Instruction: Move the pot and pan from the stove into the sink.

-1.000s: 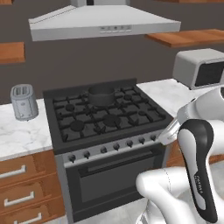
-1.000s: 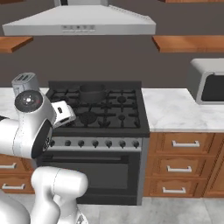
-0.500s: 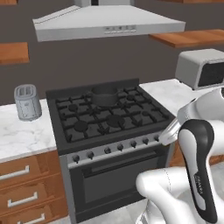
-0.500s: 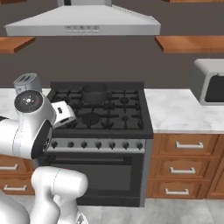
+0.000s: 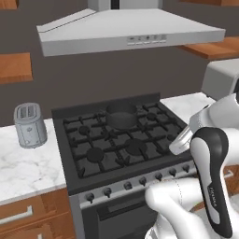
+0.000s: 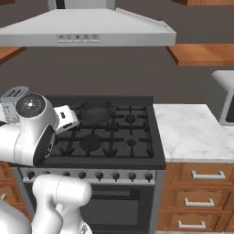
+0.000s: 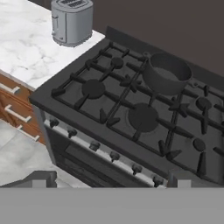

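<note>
The pot (image 5: 122, 115) sits on the stove (image 5: 122, 140), on the rear centre burner, toward 12 o'clock from the middle of the grates. The gripper (image 7: 109, 181) hangs in front of the stove with its fingers spread wide and nothing between them. A toaster (image 5: 29, 124) stands on the marble tabletop (image 5: 25, 165) at 9 o'clock from the stove.

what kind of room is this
A home kitchen, rendered rather than real: a black gas stove under a range hood, a toaster on the marble counter, wooden drawers below.
</note>
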Available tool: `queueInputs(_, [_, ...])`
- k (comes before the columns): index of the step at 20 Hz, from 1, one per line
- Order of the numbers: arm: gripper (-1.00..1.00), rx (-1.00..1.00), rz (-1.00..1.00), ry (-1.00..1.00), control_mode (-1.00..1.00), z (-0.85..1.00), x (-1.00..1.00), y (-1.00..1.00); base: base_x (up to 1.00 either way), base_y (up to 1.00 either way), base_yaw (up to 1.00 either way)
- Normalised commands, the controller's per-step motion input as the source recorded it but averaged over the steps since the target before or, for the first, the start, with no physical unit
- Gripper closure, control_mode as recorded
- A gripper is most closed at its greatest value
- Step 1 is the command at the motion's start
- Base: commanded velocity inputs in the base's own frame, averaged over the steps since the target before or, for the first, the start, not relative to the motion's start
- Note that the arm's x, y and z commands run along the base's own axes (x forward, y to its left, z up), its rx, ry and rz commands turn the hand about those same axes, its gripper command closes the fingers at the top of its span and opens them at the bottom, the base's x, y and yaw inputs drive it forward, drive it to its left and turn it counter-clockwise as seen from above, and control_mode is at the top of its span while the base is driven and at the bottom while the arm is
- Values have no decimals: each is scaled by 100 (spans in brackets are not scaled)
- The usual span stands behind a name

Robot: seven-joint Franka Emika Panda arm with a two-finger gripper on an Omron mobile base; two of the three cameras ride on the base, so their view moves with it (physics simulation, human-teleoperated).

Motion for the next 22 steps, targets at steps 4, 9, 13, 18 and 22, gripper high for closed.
queueInputs(4, [-100,0,0,0,100,0,0,0,55,11,0])
queueInputs(9, [-100,0,0,0,-100,0,0,0,5,1,0])
queueInputs(13, [-100,0,-1,0,-100,-4,43,7,0,0,0])
queueInputs(18, [-100,0,-2,0,-100,-2,55,10,0,0,0])
queueInputs(22, [-100,0,0,-2,-100,-3,34,8,0,0,0])
